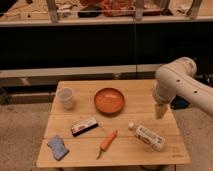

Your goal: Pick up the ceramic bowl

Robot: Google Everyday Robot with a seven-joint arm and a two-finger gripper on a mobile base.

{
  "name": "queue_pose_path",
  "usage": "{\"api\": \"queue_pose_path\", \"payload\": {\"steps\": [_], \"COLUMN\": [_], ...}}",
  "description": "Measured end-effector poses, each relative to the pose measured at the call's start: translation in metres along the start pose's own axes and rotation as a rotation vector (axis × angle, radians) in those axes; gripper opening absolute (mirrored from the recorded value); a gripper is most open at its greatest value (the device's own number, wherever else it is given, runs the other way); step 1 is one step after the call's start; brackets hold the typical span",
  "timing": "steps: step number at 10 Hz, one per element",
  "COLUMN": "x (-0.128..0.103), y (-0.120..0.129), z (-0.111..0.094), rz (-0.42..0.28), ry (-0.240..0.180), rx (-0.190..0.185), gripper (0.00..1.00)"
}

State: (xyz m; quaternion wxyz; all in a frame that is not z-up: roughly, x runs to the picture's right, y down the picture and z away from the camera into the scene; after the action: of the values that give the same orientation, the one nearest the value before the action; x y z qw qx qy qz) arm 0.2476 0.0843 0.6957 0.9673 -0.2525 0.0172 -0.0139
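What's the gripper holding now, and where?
Nothing visible: the gripper hangs by the right edge of the wooden table, apart from the orange-red ceramic bowl.

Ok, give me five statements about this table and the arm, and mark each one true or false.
1. The ceramic bowl stands on the wooden table, not held. True.
2. The gripper touches the bowl. False: the gripper hangs over the table's right side in the picture, apart from the bowl.
3. The white cup stands beside the bowl, toward the picture's left. True.
4. The carrot lies inside the bowl. False: the carrot lies on the table, nearer the front edge.
5. The blue sponge touches the white bottle. False: the blue sponge is at the front left corner and the white bottle at the front right.
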Motion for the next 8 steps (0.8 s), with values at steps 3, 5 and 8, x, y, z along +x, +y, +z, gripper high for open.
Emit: {"api": "queue_pose_path", "payload": {"steps": [3, 5, 8], "x": [-0.014, -0.030, -0.040], "y": [-0.008, -0.012, -0.017], "z": [0.002, 0.005, 0.007], "rz": [-0.081, -0.131, -0.207], "ry": [0.009, 0.014, 0.017], "rx": [0.031, 0.046, 0.071], "gripper": [0.80, 0.80, 0.80]}}
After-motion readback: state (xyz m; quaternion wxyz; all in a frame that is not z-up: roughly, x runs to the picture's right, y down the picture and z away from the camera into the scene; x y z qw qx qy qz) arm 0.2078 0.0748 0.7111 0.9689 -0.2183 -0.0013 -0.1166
